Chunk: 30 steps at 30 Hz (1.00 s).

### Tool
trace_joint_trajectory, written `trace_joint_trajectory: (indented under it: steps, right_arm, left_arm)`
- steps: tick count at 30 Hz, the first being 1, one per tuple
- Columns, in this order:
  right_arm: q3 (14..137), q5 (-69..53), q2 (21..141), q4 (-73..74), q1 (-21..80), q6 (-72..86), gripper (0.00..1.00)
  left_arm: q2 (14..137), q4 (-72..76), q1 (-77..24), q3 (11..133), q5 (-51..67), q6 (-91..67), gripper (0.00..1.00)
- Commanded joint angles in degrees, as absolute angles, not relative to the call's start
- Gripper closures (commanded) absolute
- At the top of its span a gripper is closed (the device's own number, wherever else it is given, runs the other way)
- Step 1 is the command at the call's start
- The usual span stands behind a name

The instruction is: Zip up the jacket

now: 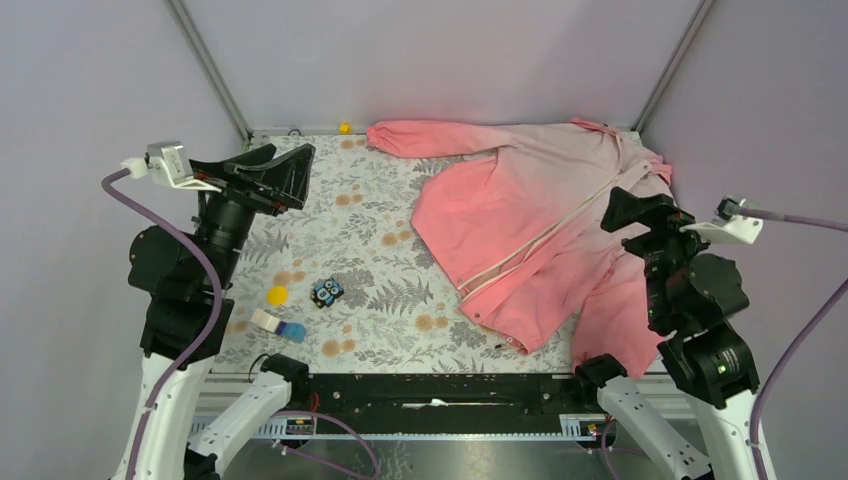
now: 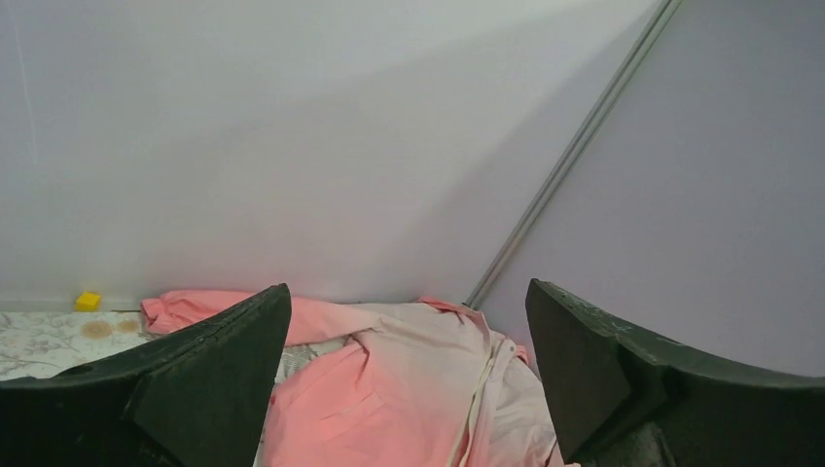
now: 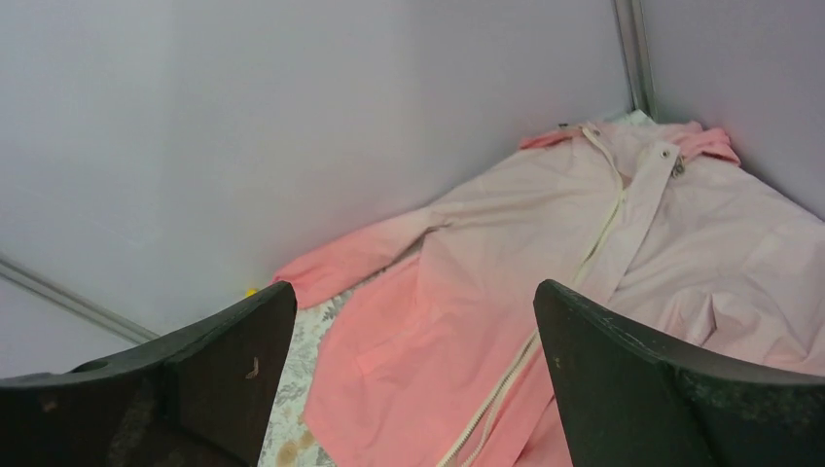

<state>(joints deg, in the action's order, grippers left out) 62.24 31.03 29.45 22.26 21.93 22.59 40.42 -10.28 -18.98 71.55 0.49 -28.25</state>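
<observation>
— What is crowding your left side?
— A yellow disc, a black-and-blue toy and a white-and-blue block are sitting together near the front; the floral cloth behind them is lying open.
— And your right?
— The jacket is covering it to the corner.

Black two-finger left claw held aloft, fingers spread wide, black two-finger right claw aloft too, fingers equally spread

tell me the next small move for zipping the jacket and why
Probably lower the right end effector toward the lower end of the white zipper. It hangs open above the jacket, holding nothing, and is the nearer arm; the left end effector is also open but farther away.
</observation>
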Motion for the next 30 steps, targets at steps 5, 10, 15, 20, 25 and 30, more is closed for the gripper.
trace_joint_trajectory:
  steps: [5, 10, 15, 20, 25, 30]
  right_arm:
    - [65.14, 31.25, 40.53, 32.37, 21.69, 31.7, 0.0]
    - [57.58, 21.97, 42.17, 27.55, 21.69, 36.88, 0.01]
    - [51.63, 6.97, 44.55, 21.11, 21.76, 37.3, 0.0]
    - [46.89, -9.84, 49.87, 18.93, 21.65, 34.8, 0.0]
    - [43.19, -14.63, 52.71, 21.14, 21.71, 35.87, 0.0]
    - [35.93, -21.57, 54.53, 14.12, 21.67, 39.06, 0.0]
  left_arm:
    - [45.5, -6.73, -18.54, 68.85, 7.61, -31.13, 0.01]
    - [48.61, -6.2, -18.59, 64.61, 10.48, -33.13, 0.01]
    - [51.47, -4.14, -18.54, 59.3, 13.91, -35.14, 0.01]
    - [55.61, -1.37, -18.54, 53.84, 19.89, -37.86, 0.01]
    - [61.82, 8.7, -18.84, 46.11, 29.5, -44.09, 0.01]
    - [70.64, 19.49, -21.5, 40.16, 34.2, -50.27, 0.01]
